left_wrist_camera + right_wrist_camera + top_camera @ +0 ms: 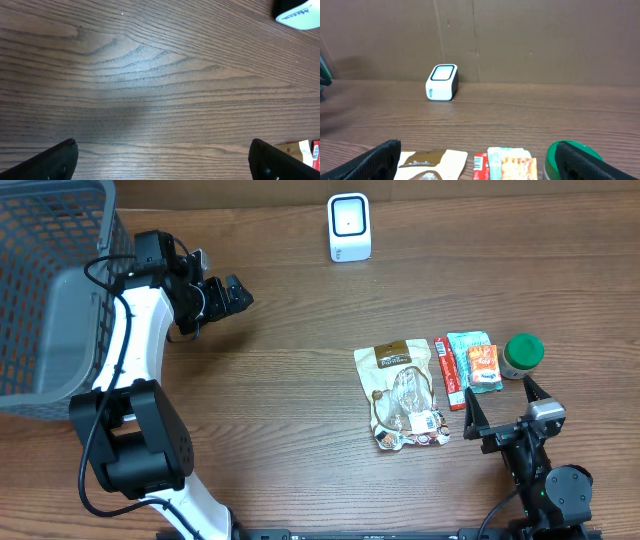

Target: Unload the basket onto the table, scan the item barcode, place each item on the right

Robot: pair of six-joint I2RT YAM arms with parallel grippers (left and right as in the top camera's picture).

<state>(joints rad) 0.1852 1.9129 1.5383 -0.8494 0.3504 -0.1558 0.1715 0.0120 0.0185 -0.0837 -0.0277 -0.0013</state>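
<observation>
The snack pouch [402, 394] is lying flat on the wooden table [300, 380]. A red stick packet [449, 372] is just off its right edge. Next come a teal packet [468, 343] with an orange packet [484, 366] on top, and a green-lidded jar [523, 355] is standing at the end of the row.

Your right gripper [500, 400] is hovering just short of this row with its fingers [377, 161] spread wide. They are gripping nothing, and the packets are sitting in front of the gap between them.

The white barcode scanner [349, 227] is standing well apart at the table's far edge. Your left gripper [228, 302] is hanging over bare wood beside the grey mesh basket [40, 300], its fingers also spread wide and empty, well away from every item.
</observation>
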